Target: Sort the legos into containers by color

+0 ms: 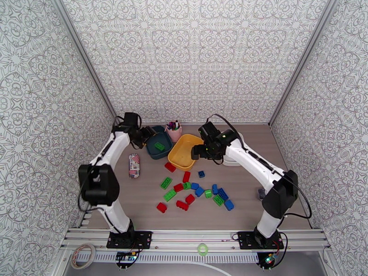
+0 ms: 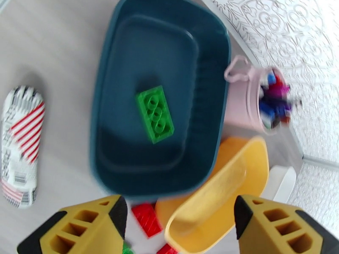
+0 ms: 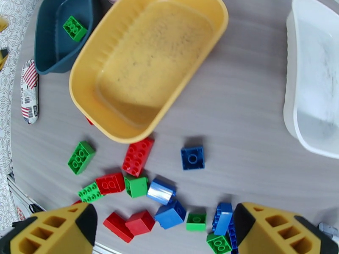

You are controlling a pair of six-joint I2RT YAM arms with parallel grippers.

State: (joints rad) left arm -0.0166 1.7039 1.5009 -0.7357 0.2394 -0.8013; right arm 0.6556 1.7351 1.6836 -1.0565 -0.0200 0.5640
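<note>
One brick sorted, the rest waiting.
We count one glossy green lego (image 2: 155, 114) in the rounded dark teal tray (image 2: 95, 123) by the far edge of the tabletop (image 3: 245, 119). The yellow tray (image 3: 80, 98) and white tray (image 3: 290, 111) show none. Studded loose bricks (image 3: 137, 156) lie mid-tabletop. The left gripper (image 2: 179, 214) and right gripper (image 3: 165, 221) hang released, empty.

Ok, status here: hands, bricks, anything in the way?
Left hand open, right hand open, nothing held. One green brick in teal tray, other bricks loose. Nothing blocking.

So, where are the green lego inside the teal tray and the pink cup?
green lego (image 2: 155, 114): left wrist view, studded top.
pink cup (image 2: 243, 100): left wrist view, side wall.
</note>
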